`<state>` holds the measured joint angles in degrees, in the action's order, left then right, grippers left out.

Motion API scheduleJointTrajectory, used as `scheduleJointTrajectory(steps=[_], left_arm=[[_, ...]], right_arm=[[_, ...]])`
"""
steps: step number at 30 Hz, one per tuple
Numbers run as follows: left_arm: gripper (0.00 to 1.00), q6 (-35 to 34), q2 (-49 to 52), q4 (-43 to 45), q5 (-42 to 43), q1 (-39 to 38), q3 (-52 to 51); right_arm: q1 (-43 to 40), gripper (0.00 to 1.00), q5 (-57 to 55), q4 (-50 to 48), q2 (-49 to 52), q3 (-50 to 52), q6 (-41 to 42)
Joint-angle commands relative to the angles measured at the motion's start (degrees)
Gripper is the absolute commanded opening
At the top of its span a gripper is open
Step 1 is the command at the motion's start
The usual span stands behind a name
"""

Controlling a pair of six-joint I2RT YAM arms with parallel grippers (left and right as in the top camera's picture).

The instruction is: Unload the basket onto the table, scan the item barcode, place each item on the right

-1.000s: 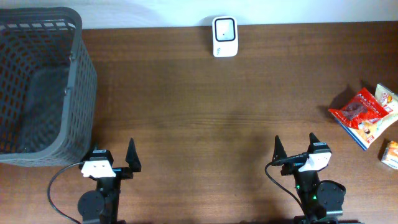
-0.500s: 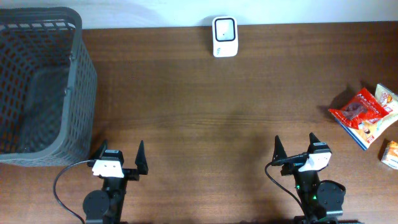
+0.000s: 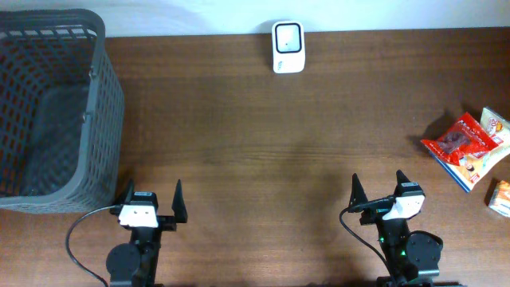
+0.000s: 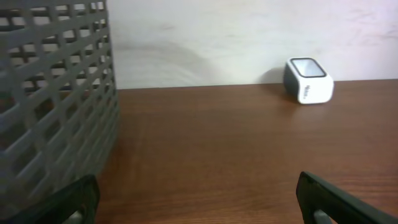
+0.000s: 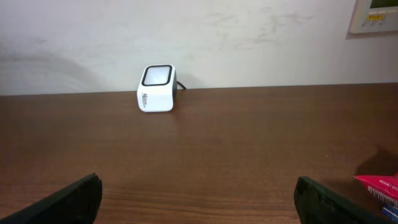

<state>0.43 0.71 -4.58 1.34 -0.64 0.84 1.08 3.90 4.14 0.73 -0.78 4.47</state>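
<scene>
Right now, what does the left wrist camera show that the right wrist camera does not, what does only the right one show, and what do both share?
Only the left wrist view shows the grey basket, which fills its left side. Only the right wrist view shows the corner of a red packet at its lower right edge and a wall panel at its top right. Both show the white scanner standing at the far edge of the wooden table, near the pale wall.

Grey basket (image 3: 108,135) (mesh-walled) at left of table (image 3: 255,159).
</scene>
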Motion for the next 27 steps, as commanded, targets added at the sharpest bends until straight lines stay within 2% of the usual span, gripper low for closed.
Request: scheduleJointTrajectory(steps=[1,11,27], left_arm=[[0.99,0.52,-0.42,-0.31,-3.15,-0.22,-0.37],[0.99,0.52,-0.42,-0.11,-5.95,-0.2,-0.37],[0.99,0.5,-0.42,-0.07,-5.88,0.5,-0.37]], right_arm=[[-0.46,0.98,-0.52,0.15,-0.42,0.46,0.24],[-0.46,0.98,-0.52,0.15,-0.42,0.46,0.24],[-0.46,0.98,-0.52,0.15,-0.42,0.46,0.24]])
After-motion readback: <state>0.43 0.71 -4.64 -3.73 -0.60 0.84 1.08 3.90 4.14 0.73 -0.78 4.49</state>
